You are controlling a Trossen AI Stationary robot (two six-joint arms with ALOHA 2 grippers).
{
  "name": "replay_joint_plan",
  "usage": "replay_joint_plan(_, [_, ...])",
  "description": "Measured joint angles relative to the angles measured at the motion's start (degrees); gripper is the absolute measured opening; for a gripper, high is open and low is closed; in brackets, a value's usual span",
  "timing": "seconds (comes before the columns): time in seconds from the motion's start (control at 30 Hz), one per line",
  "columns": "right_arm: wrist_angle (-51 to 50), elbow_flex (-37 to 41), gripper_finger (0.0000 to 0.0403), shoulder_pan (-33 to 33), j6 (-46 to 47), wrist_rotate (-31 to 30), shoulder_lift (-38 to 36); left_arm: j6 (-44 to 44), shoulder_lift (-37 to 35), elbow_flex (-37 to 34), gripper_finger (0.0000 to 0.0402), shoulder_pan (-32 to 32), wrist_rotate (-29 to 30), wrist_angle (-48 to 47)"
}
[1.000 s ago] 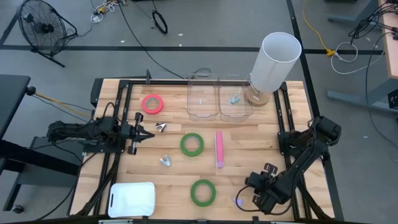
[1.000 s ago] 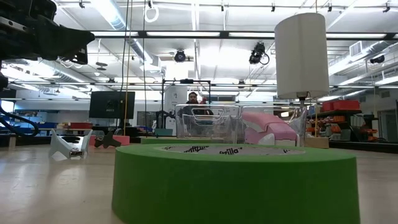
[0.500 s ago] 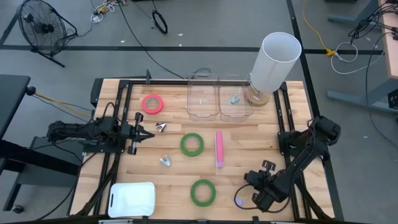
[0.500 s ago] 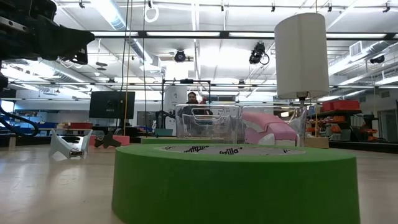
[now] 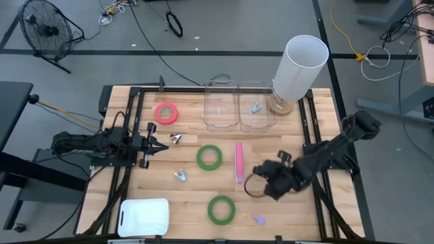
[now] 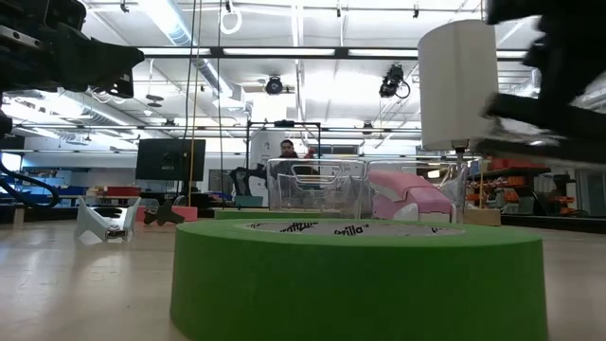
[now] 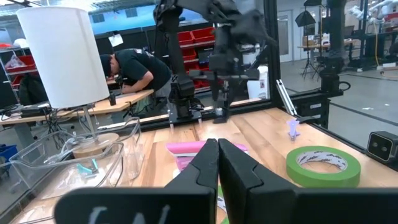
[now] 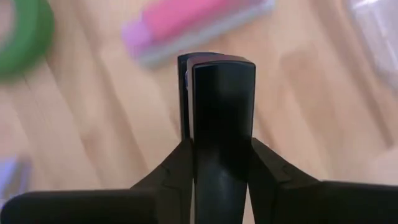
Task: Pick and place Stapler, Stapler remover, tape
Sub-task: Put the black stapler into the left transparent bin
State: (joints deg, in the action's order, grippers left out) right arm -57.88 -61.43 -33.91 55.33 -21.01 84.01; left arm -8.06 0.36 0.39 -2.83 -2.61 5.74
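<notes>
right gripper (image 5: 261, 184) sits over the right-middle of the table in the high view, just right of the pink stapler (image 5: 239, 162) and above-right of the near green tape roll (image 5: 221, 209). its fingers can't be made out from up here. left gripper (image 5: 157, 143) waits at the left side, tips near a small metal stapler remover (image 5: 175, 139). another remover (image 5: 180, 175) lies below it, a second green roll (image 5: 209, 157) is mid-table, the pink-red roll (image 5: 165, 112) is up left, and one clear bin (image 5: 255, 106) has a remover in it already.

low view: mostly the near green roll (image 6: 358, 275) filling the front, bins (image 6: 317, 186) and a white cylinder (image 6: 458, 85) behind, a person way back in the room.

left wrist view: left fingers (image 7: 200, 169) pressed together, nothing between them.

right wrist view: right fingers (image 8: 221, 112) closed on a long dark thing, hovering above bare wood with the stapler (image 8: 193, 25) just ahead.

my guess is it's taking that thing to the clear bins, so next it needs to carry it over, centre over a bin, then open up.
</notes>
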Motion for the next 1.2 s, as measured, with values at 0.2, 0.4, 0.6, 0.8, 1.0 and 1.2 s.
replay_joint_plan(0.2, [14.6,0.0,0.0096,11.0,-16.7,-1.0,-2.3,0.0,0.0,0.0,0.0016,0.0,0.0,0.1])
replay_joint_plan(0.4, [26.6,-1.6,0.0096,23.2,-30.5,2.3,-2.4,0.0,0.0,0.0,0.0016,0.0,0.0,0.1])
replay_joint_plan(0.6, [29.5,-6.5,0.0096,32.1,-36.9,2.4,-2.3,-0.1,0.0,0.0,0.0016,0.0,0.0,0.3])
replay_joint_plan(0.8, [38.8,-8.9,0.0096,39.0,-40.9,3.7,-1.7,-0.1,0.0,0.0,0.0016,0.0,0.7,0.4])
replay_joint_plan(1.0, [42.0,-9.0,0.0096,44.4,-41.5,8.2,3.6,-0.1,0.0,0.0,0.0016,0.0,2.2,0.5])
replay_joint_plan(1.2, [44.9,-9.1,0.0096,48.5,-42.3,8.9,8.3,-0.2,0.0,0.0,0.0016,0.0,2.8,0.7])
